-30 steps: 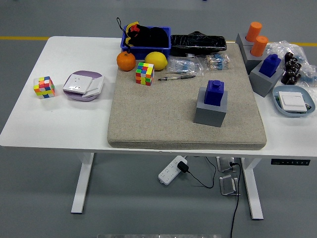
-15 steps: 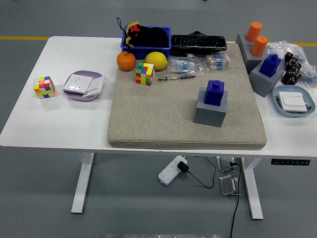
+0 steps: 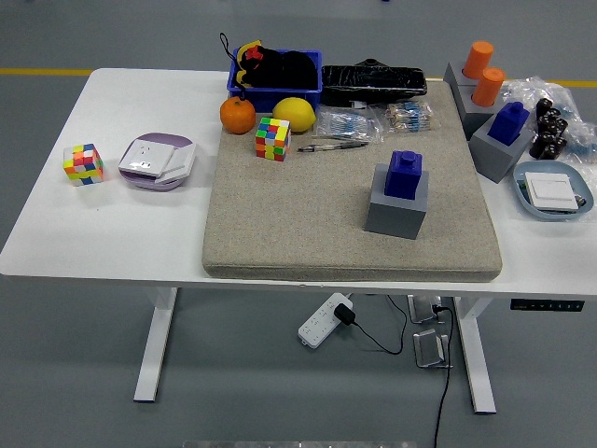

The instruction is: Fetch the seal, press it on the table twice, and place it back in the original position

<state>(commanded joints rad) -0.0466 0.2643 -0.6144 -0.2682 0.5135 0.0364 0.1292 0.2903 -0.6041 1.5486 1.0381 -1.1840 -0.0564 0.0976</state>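
**Fingers out of sight, seal sitting on its gray block**

Fingers not showing anywhere, so cannot tell if spread or curled. Both arms staying out of the picture.

Sitting upright in a gray block (image 3: 397, 207) on the right part of the beige mat (image 3: 308, 219): a blue seal (image 3: 406, 174). Lying flat on the white desk (image 3: 112, 233), that mat.

Standing at the mat's right edge: another blue seal in its own gray block (image 3: 504, 140). Behind it, two orange seals (image 3: 483, 73) poking up from a gray holder. Resting near the desk's right edge: a light blue dish (image 3: 555, 191) with white cards in it.

Along the mat's far side: an orange (image 3: 237, 115), a lemon (image 3: 293, 113) just beside it, and a colorful cube (image 3: 272, 138) in front of them. Behind those, a blue bin (image 3: 276, 82) holding dark things, and a black bag (image 3: 373, 82) beside it.

Sitting on the desk's left side: a second colorful cube (image 3: 82, 164) and a purple and white box (image 3: 157, 161).
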